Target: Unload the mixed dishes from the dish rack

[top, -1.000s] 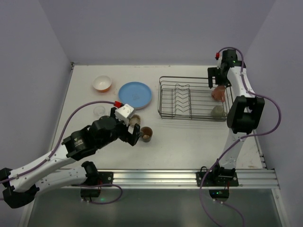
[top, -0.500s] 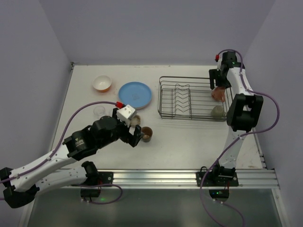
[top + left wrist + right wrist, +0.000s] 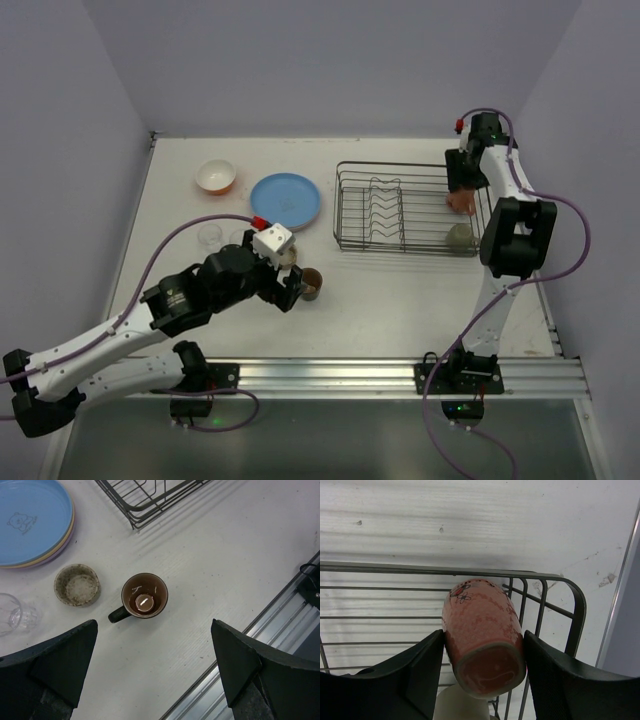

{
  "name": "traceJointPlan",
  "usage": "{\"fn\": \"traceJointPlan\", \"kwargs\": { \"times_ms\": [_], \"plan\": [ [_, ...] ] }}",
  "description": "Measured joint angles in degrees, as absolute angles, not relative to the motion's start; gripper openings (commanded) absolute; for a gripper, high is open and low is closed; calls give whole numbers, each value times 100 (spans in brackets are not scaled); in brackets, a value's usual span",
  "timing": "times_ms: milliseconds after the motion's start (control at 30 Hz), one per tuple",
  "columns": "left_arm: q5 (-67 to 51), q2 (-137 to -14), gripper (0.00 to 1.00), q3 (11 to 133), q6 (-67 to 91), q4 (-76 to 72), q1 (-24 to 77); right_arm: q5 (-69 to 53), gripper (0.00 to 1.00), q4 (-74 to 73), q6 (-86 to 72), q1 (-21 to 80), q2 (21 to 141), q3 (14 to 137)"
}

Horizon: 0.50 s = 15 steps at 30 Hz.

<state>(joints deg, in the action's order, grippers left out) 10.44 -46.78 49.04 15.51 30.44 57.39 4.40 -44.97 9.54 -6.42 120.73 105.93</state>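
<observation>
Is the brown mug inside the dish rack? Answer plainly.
No, the brown mug stands upright on the table, outside the dish rack.

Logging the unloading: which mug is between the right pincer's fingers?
The pink mug, in the dish rack corner; the olive mug sits apart in the rack, the brown mug on the table.

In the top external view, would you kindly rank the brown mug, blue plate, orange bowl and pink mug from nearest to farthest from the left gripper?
From the left gripper:
1. brown mug, just beside it on the table.
2. blue plate, farther back, left of the dish rack.
3. orange bowl, back left.
4. pink mug, at the rack's right end.
</observation>
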Motion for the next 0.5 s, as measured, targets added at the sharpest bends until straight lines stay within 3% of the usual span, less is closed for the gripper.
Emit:
{"fn": "traceJointPlan", "kwargs": {
  "times_ms": [100, 133, 300, 500],
  "plan": [
    [1044, -4733, 100, 4901, 1551, 3044, 5739, 425, 30, -4493, 956, -642, 12073, 10593],
    [1044, -4744, 100, 4899, 1551, 3044, 5739, 392, 21, -4491, 956, -642, 12073, 10593],
    [1046, -4753, 100, 4899, 1551, 3044, 5739, 296, 3, -4429, 952, -646, 12060, 10569],
    [1048, -4781, 100, 4899, 1551, 3046, 5732, 215, 0, -4292, 904, -646, 11981, 10440]
  ]
}}
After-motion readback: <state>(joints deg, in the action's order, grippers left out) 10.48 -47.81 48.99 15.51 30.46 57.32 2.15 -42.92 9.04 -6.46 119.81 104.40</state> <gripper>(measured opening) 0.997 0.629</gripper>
